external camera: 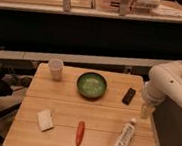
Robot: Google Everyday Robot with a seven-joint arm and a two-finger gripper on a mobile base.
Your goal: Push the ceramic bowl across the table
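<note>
The ceramic bowl (92,85) is round, shallow and green with a dark rim. It sits on the light wooden table (65,102), at the middle of the far side. The white arm (170,83) reaches in from the right. My gripper (146,112) hangs down from it over the table's right edge, well to the right of the bowl and apart from it, with a black object between them.
A small pale cup (55,69) stands left of the bowl. A flat black object (129,96) lies right of it. Nearer the front lie a white packet (44,120), an orange carrot-like piece (79,132) and a white bottle (124,136). A dark counter runs behind the table.
</note>
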